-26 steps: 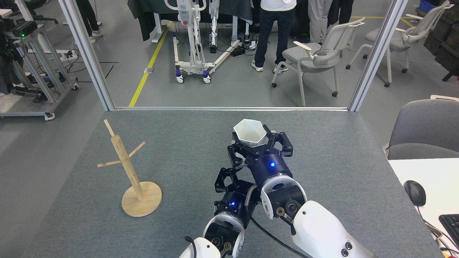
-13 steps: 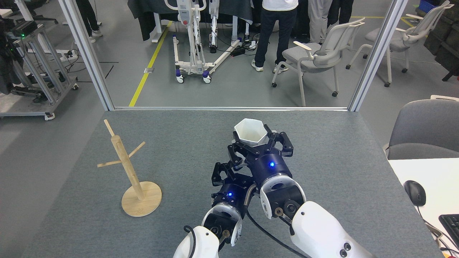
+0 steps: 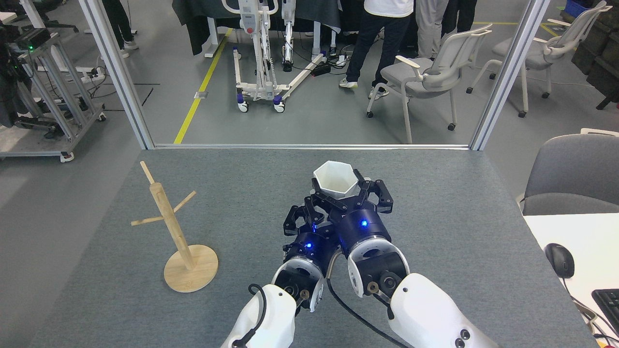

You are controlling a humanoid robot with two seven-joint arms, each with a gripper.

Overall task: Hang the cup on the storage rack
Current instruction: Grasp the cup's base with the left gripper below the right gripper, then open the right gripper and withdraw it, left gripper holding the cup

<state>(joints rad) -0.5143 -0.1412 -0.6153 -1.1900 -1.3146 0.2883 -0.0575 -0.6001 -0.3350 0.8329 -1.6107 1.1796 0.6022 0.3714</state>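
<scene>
A: While the cup (image 3: 336, 179) sits upright, mouth up, just past the middle of the grey desk (image 3: 242, 193), what grips it?

B: The right hand (image 3: 344, 192) does; its dark fingers (image 3: 375, 193) close around the cup's lower walls, one at three o'clock of it and one at nine o'clock.

A: And the left hand (image 3: 302, 217)?

B: It sits at about seven o'clock from the cup, pressed close beside the right wrist, its fingers spread and holding nothing.

A: Where is the storage rack (image 3: 176, 237)?

B: Well apart, at about eight o'clock from the cup, near the desk's left edge. It stands on its round base, pegs bare.
</scene>
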